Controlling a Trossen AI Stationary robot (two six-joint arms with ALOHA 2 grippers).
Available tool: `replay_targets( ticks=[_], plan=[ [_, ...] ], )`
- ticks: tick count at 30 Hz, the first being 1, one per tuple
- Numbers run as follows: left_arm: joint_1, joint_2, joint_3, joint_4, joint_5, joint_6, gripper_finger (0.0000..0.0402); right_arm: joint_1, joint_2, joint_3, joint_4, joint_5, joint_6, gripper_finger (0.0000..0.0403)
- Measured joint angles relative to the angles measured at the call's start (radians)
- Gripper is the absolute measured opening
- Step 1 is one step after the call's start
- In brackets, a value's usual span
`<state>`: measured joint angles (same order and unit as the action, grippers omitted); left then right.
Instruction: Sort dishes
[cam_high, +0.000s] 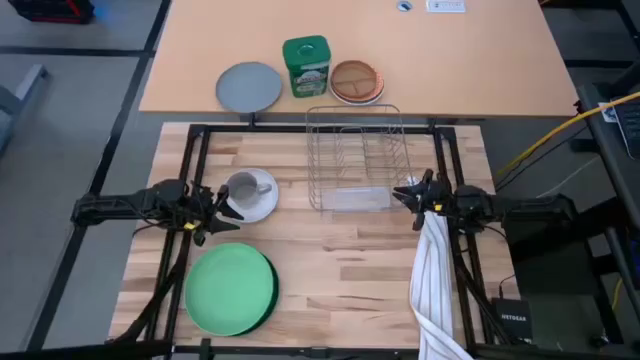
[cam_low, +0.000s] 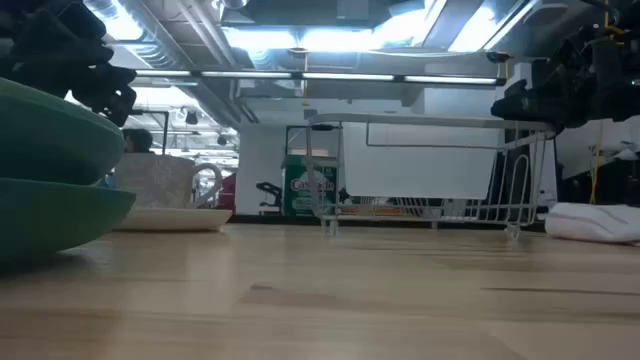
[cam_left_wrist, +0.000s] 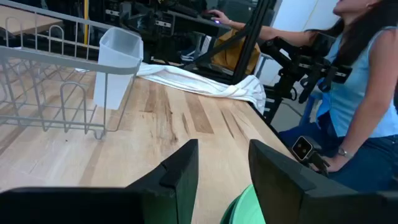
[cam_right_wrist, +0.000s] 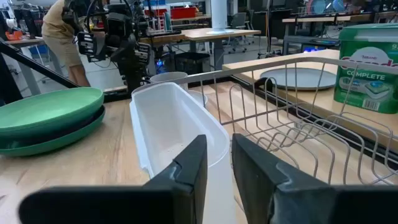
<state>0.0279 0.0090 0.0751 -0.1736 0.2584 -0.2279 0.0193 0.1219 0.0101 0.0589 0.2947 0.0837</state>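
Left gripper (cam_high: 212, 203): over the table's left side, just beside the mug and saucer, above the plate stack's far edge. Fingers (cam_left_wrist: 177, 177) parted with a gap between them, holding nothing.
Right gripper (cam_high: 408, 192): at the rack's right near corner, above the cloth. Fingers (cam_right_wrist: 186, 171) slightly apart, empty.
Plates (cam_high: 231, 289): stacked at the table's front left, light green on top, teal and darker rims showing beneath.
Mug (cam_high: 243, 189): grey, upright on the saucer, handle toward the rack.
Saucer (cam_high: 256, 204): white, on the table between the left gripper and the rack.
Rack (cam_high: 355, 155): wire, at the table's rear centre, with a white tub (cam_right_wrist: 174, 134) on its near side.
Cloth (cam_high: 432, 275): white, striped, draped along the right edge.
Far desk: grey plate (cam_high: 249, 86), green box (cam_high: 306, 66), brown plate (cam_high: 357, 81).
Person (cam_left_wrist: 364, 99): seated beyond the table, seen in the left wrist view.
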Motion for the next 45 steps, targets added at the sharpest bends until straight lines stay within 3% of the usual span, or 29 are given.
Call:
replay_targets(
  ticks=[40, 45],
  plan=[
    [0.000, 0.000, 0.000, 0.000, 0.000, 0.000, 0.0131, 0.000, 0.000, 0.000, 0.004, 0.000, 0.000, 0.0079],
    [0.000, 0.000, 0.000, 0.000, 0.000, 0.000, 0.0131, 0.000, 0.000, 0.000, 0.081, 0.001, 0.001, 0.0079]
  ],
)
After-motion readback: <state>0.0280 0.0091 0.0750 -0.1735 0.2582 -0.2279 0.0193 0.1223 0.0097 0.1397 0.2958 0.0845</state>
